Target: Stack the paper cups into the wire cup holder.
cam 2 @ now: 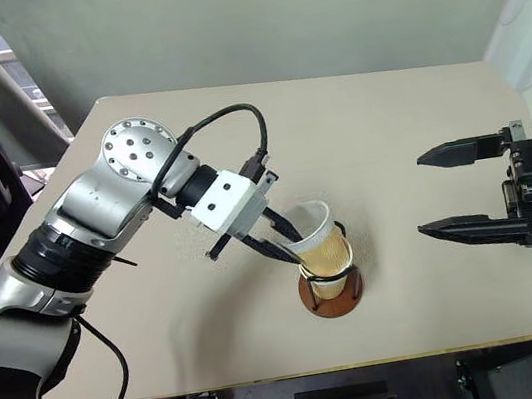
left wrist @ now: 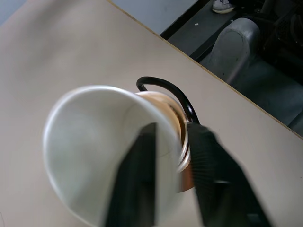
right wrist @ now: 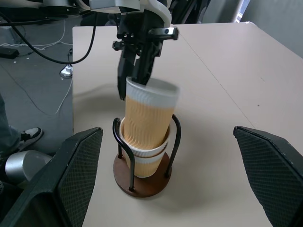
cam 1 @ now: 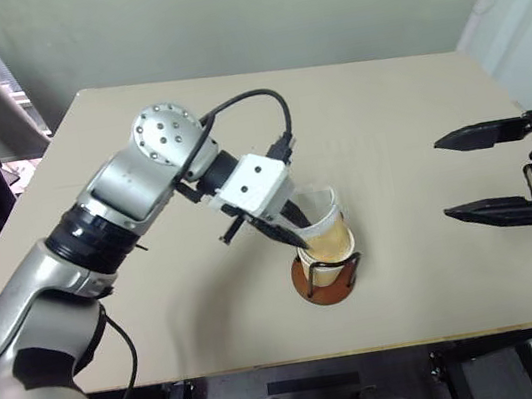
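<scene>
The wire cup holder (right wrist: 142, 183) has a reddish-brown disc base and black wire loops, and stands near the table's front edge. Paper cups (right wrist: 144, 160) sit nested inside it. A top paper cup (right wrist: 147, 116), tan outside and white inside, leans in the stack and sticks up above the loops. My left gripper (cam 2: 288, 240) straddles this cup's rim, one finger (left wrist: 137, 179) inside and one finger (left wrist: 210, 175) outside. The fingers stand close to the cup wall, so the gripper is nearly closed. My right gripper (cam 1: 442, 179) hangs open and empty to the right, away from the holder.
The beige table (cam 1: 384, 110) is bare around the holder. Its front edge (cam 1: 391, 347) runs just in front of the holder's base. A black cable (cam 1: 260, 99) loops over the left wrist.
</scene>
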